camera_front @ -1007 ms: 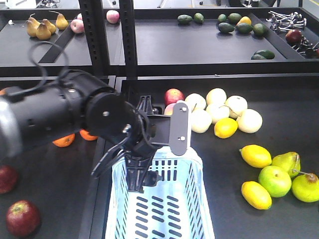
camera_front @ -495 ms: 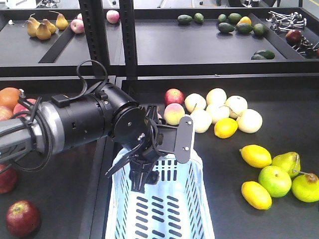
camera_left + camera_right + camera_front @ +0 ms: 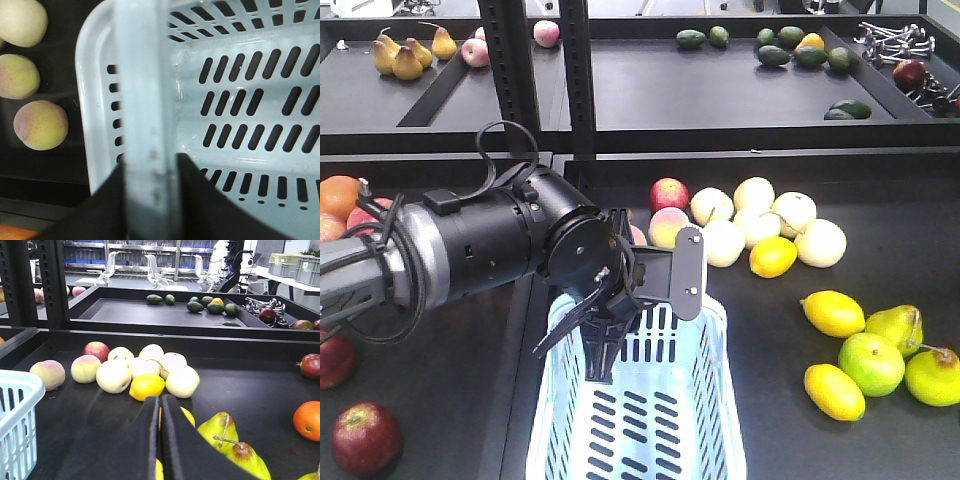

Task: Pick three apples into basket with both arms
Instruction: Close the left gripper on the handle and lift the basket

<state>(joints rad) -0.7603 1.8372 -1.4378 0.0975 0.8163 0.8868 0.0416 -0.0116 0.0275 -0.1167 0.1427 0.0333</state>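
The pale blue basket stands at the front centre, empty inside. My left gripper reaches down over its far rim, shut on a pale blue bar of the basket; in the left wrist view the black fingers press against both sides of that bar. Two dark red apples lie on the left tray, apart from both arms. My right gripper is shut with nothing in it, hovering over lemons and pears. Another dark red apple lies at the far right.
Peaches, pale round fruit and a lemon lie behind the basket. Lemons, green apples and pears lie right. Oranges sit left. Black rack posts stand behind; an upper shelf holds avocados.
My left arm has swung back from the camera and turned at the wrist, its gripper staying at the basket's far rim. The basket has shifted slightly. The fruit has not moved.
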